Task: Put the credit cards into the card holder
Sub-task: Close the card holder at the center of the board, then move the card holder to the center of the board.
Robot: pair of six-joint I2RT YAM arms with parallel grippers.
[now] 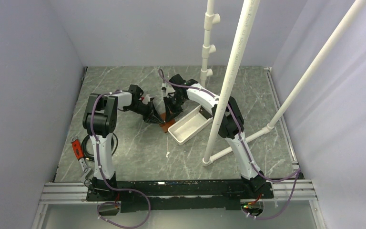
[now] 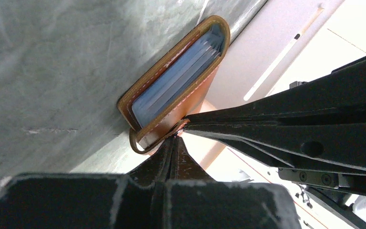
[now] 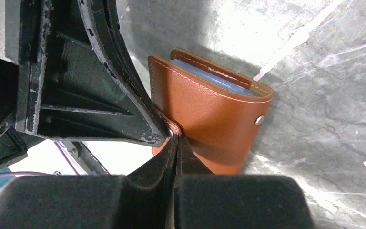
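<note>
Credit cards [image 2: 171, 83] sat inside the folded card holder [image 3: 209, 114]; left gripper [image 2: 174, 139] and right gripper [image 3: 175, 139], fingers pressed together, pinched its strap; apparently only fastening remained.

Tabletop: grey marble-pattern surface [image 1: 138, 152] with pale veins, filling the enclosure floor.
Left wall: plain panel [image 1: 24, 95], pale lavender-white, bare.
Back wall: same plain panel [image 1: 147, 33], meeting the tabletop's far edge.
Right wall: same plain panel [image 1: 343, 119], bare.
Pipe frame: white PVC pipes [image 1: 238, 57], one upright with tee fittings at the back, two slanted, one lying on the tabletop at right.
Near edge: silver aluminium rail [image 1: 66, 193] running across.
Light: soft and even; bright glare patches on the tabletop in the right wrist view.
</note>
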